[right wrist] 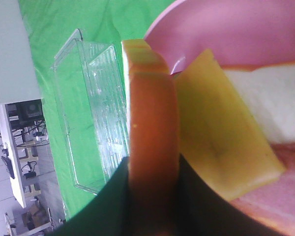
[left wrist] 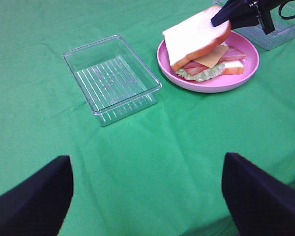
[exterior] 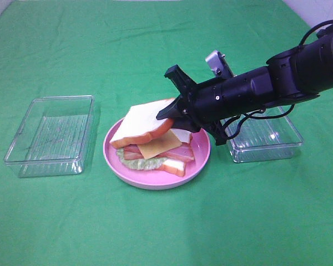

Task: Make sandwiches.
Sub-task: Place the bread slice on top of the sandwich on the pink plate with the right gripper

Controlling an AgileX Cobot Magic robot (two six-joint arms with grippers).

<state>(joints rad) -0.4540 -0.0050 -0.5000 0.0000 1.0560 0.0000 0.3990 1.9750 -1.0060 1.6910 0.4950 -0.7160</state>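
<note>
A round pink plate [exterior: 202, 158] sat near the middle of the counter [exterior: 155, 233], which was covered in green cloth. On the plate lay the partly built sandwich: a bottom bread slice [exterior: 175, 166] with pale green lettuce [exterior: 134, 162] lying on it and sticking out on the left side, reddish-brown bacon strips [exterior: 177, 151] on top, and a thin yellow cheese square [exterior: 161, 145] above the bacon. The right gripper [exterior: 175, 111] reached in from the right of the high view and was clamped on the crust edge of the top bread slice [exterior: 141, 124]; the right wrist view showed the orange-brown crust [right wrist: 152, 147] pinched between its dark fingers [right wrist: 113, 206]. That slice was tilted, its held end raised and its far end low over the stack near the plate's left rim. The left gripper [left wrist: 147, 196] hung back over bare cloth, well apart from the plate, with its two fingers spread wide and nothing between them. A clear plastic tray [exterior: 50, 136] stood to the left of the plate, and a second clear tray [exterior: 266, 141] stood to the right, partly behind the right arm [exterior: 277, 80].
</note>
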